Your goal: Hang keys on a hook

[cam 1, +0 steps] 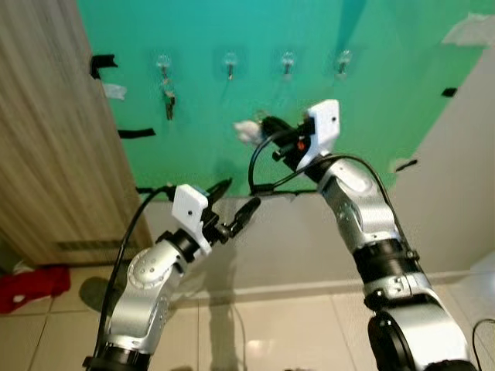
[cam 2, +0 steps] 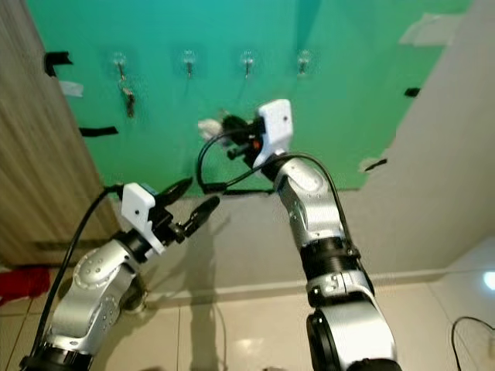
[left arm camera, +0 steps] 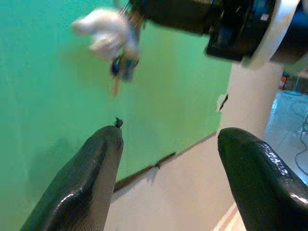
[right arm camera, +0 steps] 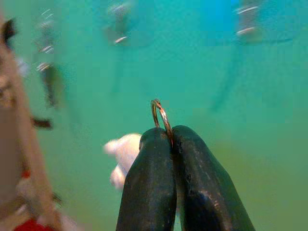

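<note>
- Right now my right gripper is raised in front of the green wall panel, jaws pinched together on the thin metal key ring; top of the ring loop pokes out above the fingertips.
- Key bunch with a white fluffy charm hangs below that gripper; small keys dangle just under the charm in the left wrist view.
- From the head camera I see the bunch below the row of hooks, roughly under the second clear wall hook, apart from it, not hung.
- Four clear hooks in a row on the panel; leftmost hook already carries another dark key set.
- My left gripper sits lower and to the left, jaws apart, holding nothing, pointing up toward the panel's lower edge.
- Wood-grain door panel to the left of the green panel; red cloth on the tiled floor near its base.
- Black tape strips along the green panel's left edge.
</note>
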Available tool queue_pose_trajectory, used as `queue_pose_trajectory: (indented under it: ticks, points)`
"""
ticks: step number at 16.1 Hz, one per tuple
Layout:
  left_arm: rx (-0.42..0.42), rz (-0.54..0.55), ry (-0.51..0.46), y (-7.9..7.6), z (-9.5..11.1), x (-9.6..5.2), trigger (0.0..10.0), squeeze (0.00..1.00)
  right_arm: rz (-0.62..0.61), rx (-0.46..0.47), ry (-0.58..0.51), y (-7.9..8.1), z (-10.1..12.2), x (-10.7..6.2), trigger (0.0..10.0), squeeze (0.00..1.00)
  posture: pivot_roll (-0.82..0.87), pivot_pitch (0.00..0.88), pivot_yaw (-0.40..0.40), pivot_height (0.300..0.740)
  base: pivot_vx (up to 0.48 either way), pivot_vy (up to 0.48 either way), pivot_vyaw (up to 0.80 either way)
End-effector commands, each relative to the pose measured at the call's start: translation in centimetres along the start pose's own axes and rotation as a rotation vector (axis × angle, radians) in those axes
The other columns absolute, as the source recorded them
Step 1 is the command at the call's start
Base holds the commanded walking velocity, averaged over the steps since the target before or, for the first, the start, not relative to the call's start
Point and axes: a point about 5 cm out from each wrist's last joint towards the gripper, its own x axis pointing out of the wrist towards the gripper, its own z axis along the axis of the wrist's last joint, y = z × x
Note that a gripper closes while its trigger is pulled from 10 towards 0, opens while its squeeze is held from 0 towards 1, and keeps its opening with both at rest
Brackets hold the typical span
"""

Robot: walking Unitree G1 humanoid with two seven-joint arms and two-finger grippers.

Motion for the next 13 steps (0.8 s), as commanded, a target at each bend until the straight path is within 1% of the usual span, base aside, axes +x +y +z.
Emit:
queue_pose_trajectory:
  ticks: [1,2,3,4,6,7,8,9,11,13]
  points:
    - [0.016,0.0,0.007,0.1,0.0,0.4,10.0,0.0,-0.079,-0.018,-0.065,-1.0,1.1,-0.1,10.0,0.0,0.01,0.0,-0.026,0.74,0.0,0.0,0.0]
    - [0.016,-0.003,0.013,0.0,-0.2,0.4,10.0,0.0,-0.107,0.001,-0.09,-1.2,1.4,0.0,10.0,0.0,0.01,0.0,-0.024,0.74,0.0,0.0,0.0]
    - [0.015,-0.006,0.014,0.0,-0.2,0.4,10.0,0.0,-0.099,0.012,-0.096,-1.2,1.5,0.1,10.0,0.0,0.01,0.0,-0.022,0.74,0.0,0.0,0.0]
    - [0.008,-0.019,0.014,-0.3,-0.3,0.4,10.0,0.0,-0.054,0.023,-0.101,-0.7,1.7,0.3,10.0,0.0,0.01,0.0,-0.023,0.74,0.0,0.0,0.0]
    - [0.003,-0.028,0.011,-0.6,-0.3,0.5,10.0,0.0,-0.016,0.042,-0.115,-0.3,2.2,0.4,10.0,0.0,0.01,0.0,-0.027,0.74,0.0,0.0,0.0]
    - [-0.004,-0.033,0.008,-0.8,-0.3,0.5,10.0,0.0,0.016,0.081,-0.143,-0.2,3.1,0.5,10.0,0.0,0.01,0.0,-0.029,0.74,0.0,0.0,0.0]
    - [-0.006,-0.037,0.01,-0.9,-0.5,0.4,10.0,0.0,0.059,0.098,-0.147,0.1,3.5,0.5,10.0,0.0,0.01,0.0,-0.03,0.74,0.0,0.0,0.0]
    - [-0.007,-0.04,0.011,-1.0,-0.5,0.3,10.0,0.0,0.121,0.095,-0.136,0.6,3.6,0.5,10.0,0.0,0.01,0.0,-0.029,0.74,0.0,0.0,0.0]
    - [-0.007,-0.043,0.013,-1.1,-0.6,0.3,10.0,0.0,0.194,0.064,-0.103,1.3,3.5,0.5,10.0,0.0,0.01,0.0,-0.027,0.74,0.0,0.0,0.0]
    - [-0.009,-0.049,0.014,-1.2,-0.7,0.4,10.0,0.0,0.221,0.054,-0.082,1.5,3.3,0.5,10.0,0.0,0.01,0.0,-0.024,0.74,0.0,0.0,0.0]
